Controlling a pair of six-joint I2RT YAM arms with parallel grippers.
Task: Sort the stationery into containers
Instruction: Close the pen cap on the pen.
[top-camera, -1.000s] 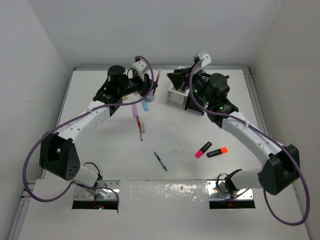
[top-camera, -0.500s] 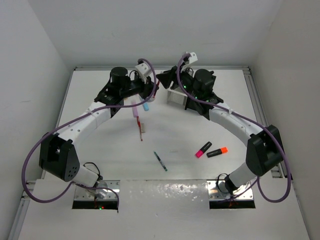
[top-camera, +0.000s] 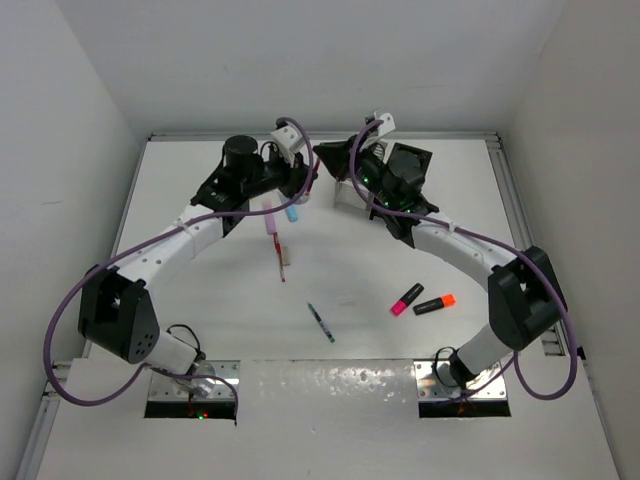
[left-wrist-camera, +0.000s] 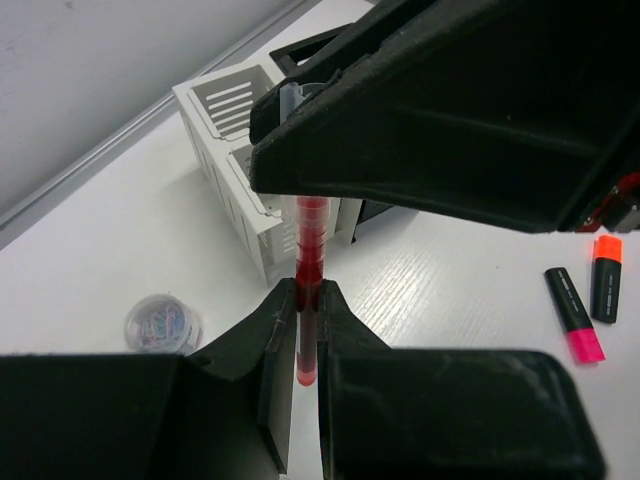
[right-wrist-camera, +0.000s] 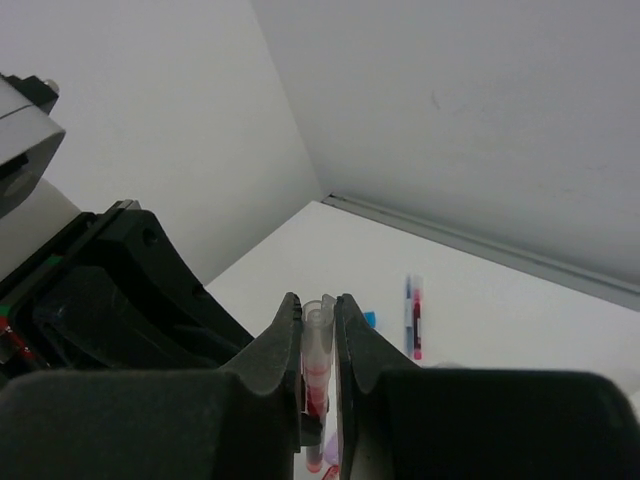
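Landmark: the white bin (left-wrist-camera: 235, 150), standing on the table (top-camera: 200, 320) at its far side.
Black bin (left-wrist-camera: 305, 52): right against the white bin, mostly hidden behind the right arm.
Left gripper (left-wrist-camera: 308, 300): clamped tight on the lower part of a red pen (left-wrist-camera: 311, 245), just left of the white bin.
Right gripper (right-wrist-camera: 318, 325): fingers pinched onto the upper, clear end of the same pen, meeting the left gripper beside the white bin.
Red pen: upright, off the table, held at both ends, outside the white bin and close to its left wall.
Round piece (left-wrist-camera: 162, 322): on the table near the white bin, on its left.
Pink stick (top-camera: 270, 218) and blue stick (top-camera: 292, 211): lying left of the white bin, past the grippers.
Green pen (top-camera: 320, 322): well apart from the white bin, toward the arm bases.
Pink highlighter (top-camera: 406, 299) and orange highlighter (top-camera: 434, 304): side by side, well apart from the white bin, toward the near right.
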